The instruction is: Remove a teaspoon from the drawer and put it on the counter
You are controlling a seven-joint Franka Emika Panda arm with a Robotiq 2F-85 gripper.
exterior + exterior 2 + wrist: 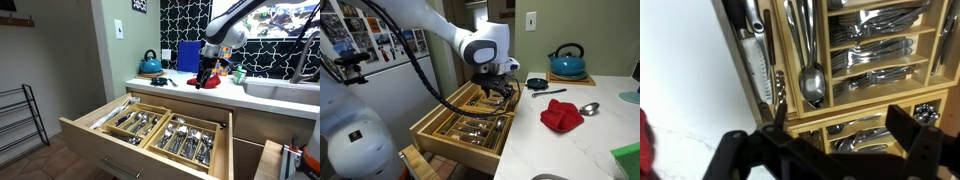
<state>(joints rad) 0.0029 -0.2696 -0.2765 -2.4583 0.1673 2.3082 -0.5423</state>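
Observation:
The wooden drawer (100,138) stands pulled out below the counter and holds cutlery organisers full of spoons, forks and knives; it shows in both exterior views (438,128). In the wrist view a large spoon (812,80) lies in one slot and smaller spoons (865,140) in a slot below it. My gripper (500,92) hovers over the drawer's back end by the counter edge, also seen in an exterior view (207,72). Its fingers (840,125) are apart with nothing between them. A spoon (588,108) lies on the white counter.
A red cloth (560,115) lies on the counter beside the spoon, also seen in an exterior view (208,82). A blue kettle (567,65) stands at the back. A sink (285,90) is set in the counter. A small black dish (536,83) sits near the gripper.

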